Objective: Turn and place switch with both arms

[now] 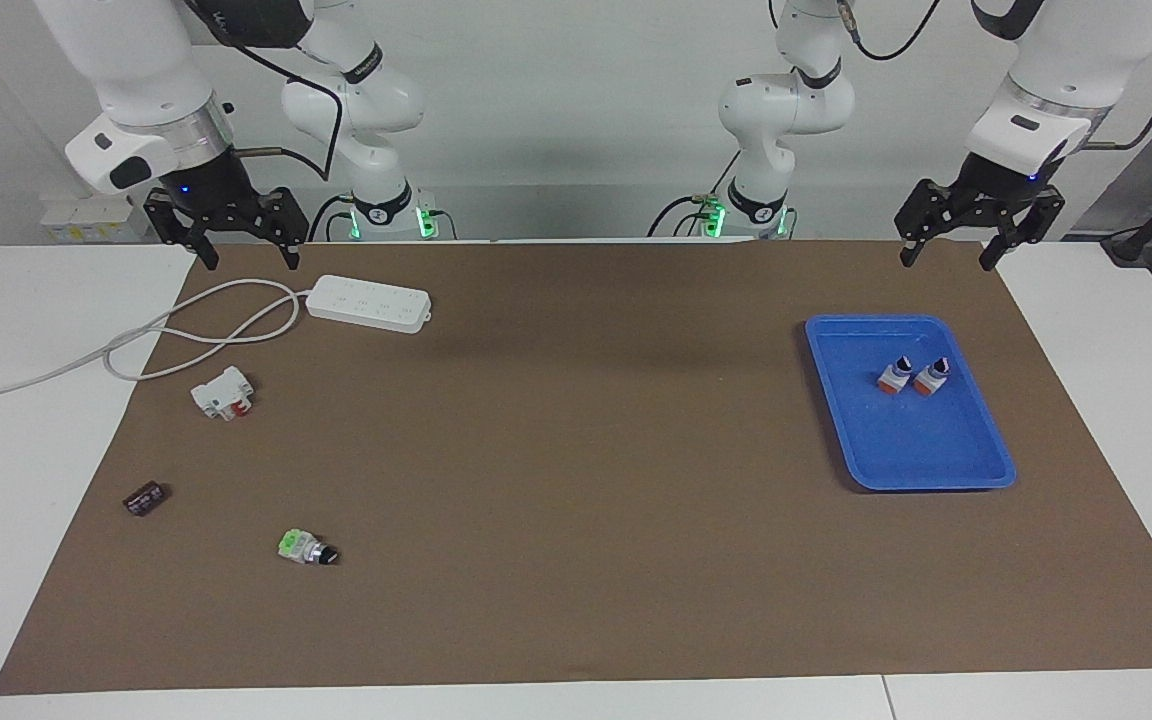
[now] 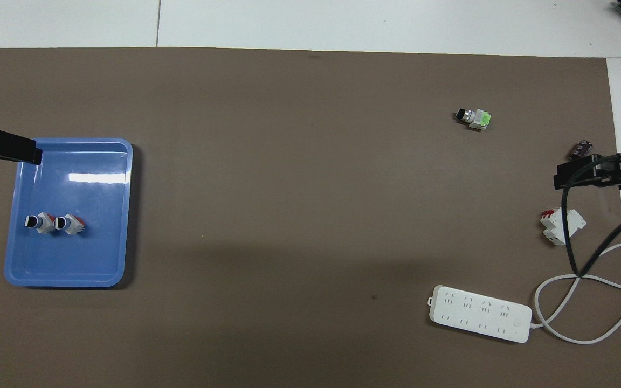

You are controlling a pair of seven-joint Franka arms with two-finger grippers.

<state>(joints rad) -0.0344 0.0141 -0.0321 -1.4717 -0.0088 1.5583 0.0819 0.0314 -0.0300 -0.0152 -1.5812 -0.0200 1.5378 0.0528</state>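
Two switches with orange ends and black knob tips sit side by side in the blue tray point(image 1: 921, 445). One switch point(image 1: 895, 376) and the other switch point(image 1: 932, 377) are in the half of the tray nearer to the robots. They also show in the overhead view point(image 2: 39, 222) point(image 2: 69, 224). My left gripper point(image 1: 946, 258) is open and empty, raised over the mat's edge by the tray. My right gripper point(image 1: 249, 255) is open and empty, raised over the mat's edge by the white-and-red breaker block.
A green-ended switch point(image 1: 308, 547) lies far from the robots toward the right arm's end. A white-and-red breaker block point(image 1: 223, 393), a small black part point(image 1: 145, 497) and a white power strip point(image 1: 369, 302) with its looped cord are there too.
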